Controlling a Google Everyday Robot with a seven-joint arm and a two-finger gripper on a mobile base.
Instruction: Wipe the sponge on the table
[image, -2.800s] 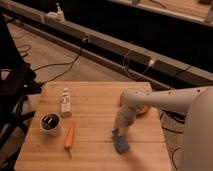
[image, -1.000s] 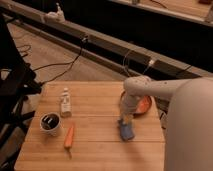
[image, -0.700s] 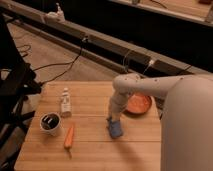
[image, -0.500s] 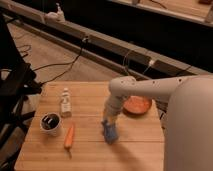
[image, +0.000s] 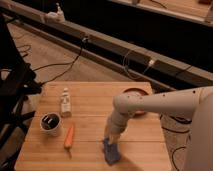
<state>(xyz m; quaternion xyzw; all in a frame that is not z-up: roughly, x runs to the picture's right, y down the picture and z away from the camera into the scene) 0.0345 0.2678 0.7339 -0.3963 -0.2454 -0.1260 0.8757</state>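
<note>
Close to the front edge of the table (image: 92, 116), a little right of its middle, the sponge (image: 111, 153) is seen held upright; it is clamped at its upper end by the gripper (image: 111, 139), whose fingers are closed on it from above; compared with half a second ago, the sponge is found nearer the front edge, and compared with a second ago it is also found further left, away from the orange bowl (image: 139, 92); a stroke across the wood is thus judged to be under way, so the wiping is taken to be in progress; how much remains cannot be told. Left of the sponge, the carrot (image: 69, 136), the cup (image: 50, 124) and the small bottle (image: 65, 102) are left where they were; at the back right the bowl is partly covered by the arm (image: 152, 102); beyond the table the dark bench (image: 107, 46) is unchanged.
</note>
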